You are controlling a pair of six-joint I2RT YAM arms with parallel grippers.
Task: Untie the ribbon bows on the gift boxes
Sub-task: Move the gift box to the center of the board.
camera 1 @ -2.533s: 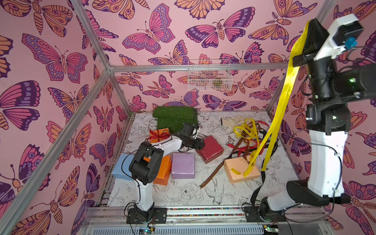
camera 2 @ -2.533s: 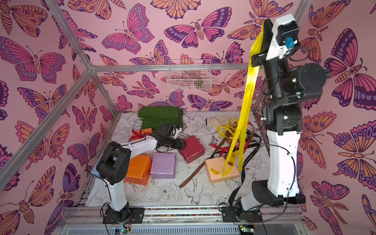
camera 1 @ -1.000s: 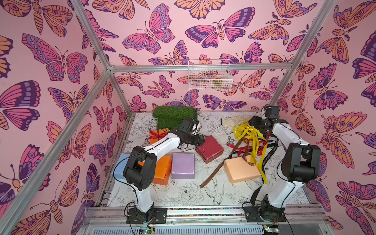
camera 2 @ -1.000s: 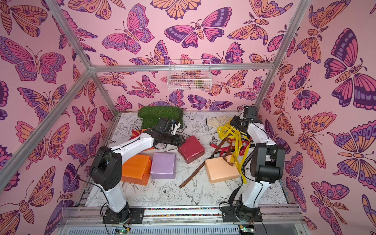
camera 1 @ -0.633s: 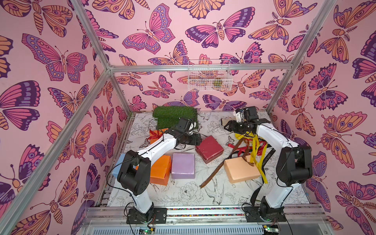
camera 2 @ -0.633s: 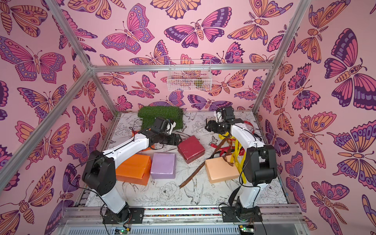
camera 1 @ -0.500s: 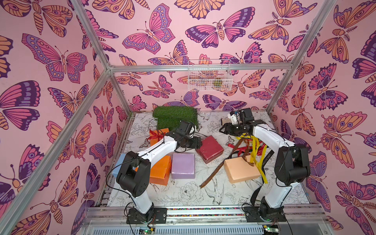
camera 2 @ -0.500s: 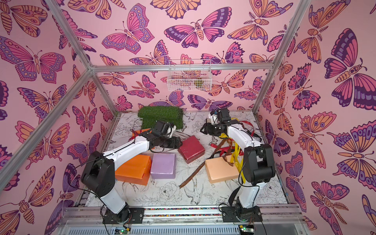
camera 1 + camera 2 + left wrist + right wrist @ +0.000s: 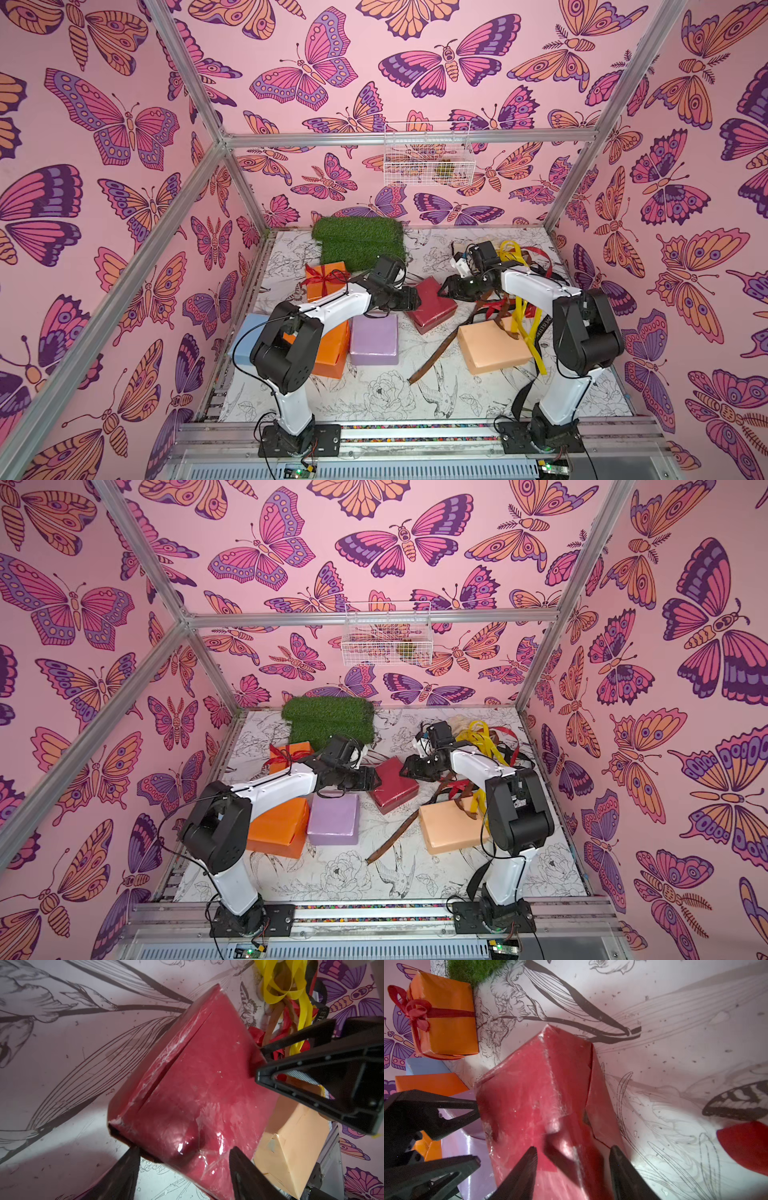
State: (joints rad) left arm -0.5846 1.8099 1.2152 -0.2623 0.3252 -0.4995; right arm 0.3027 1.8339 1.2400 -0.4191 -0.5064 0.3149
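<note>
Dark-red box (image 9: pixel 432 305) mid-table lies between left gripper (image 9: pixel 182 1148) and right gripper (image 9: pixel 573 1147), jaws astride its ends; grip cannot be told. Red bow (image 9: pixel 415 1012) sits tied on orange box (image 9: pixel 450 1028) beside turf (image 9: pixel 471 968); black ribbon (image 9: pixel 321 1013) lettering unreadable.

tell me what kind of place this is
Likely a staged robot test cell: left arm and right arm bolted to a front rail, aluminium frame, butterfly-print walls.

Pink walls (image 9: pixel 519 25) are patterned with purple and orange butterflies (image 9: pixel 305 66).
The surface (image 9: pixel 395 395) is printed white with black floral linework; a dark red box (image 9: pixel 434 307), a lilac box (image 9: pixel 374 338) and a peach box (image 9: pixel 490 351) are seen.
</note>
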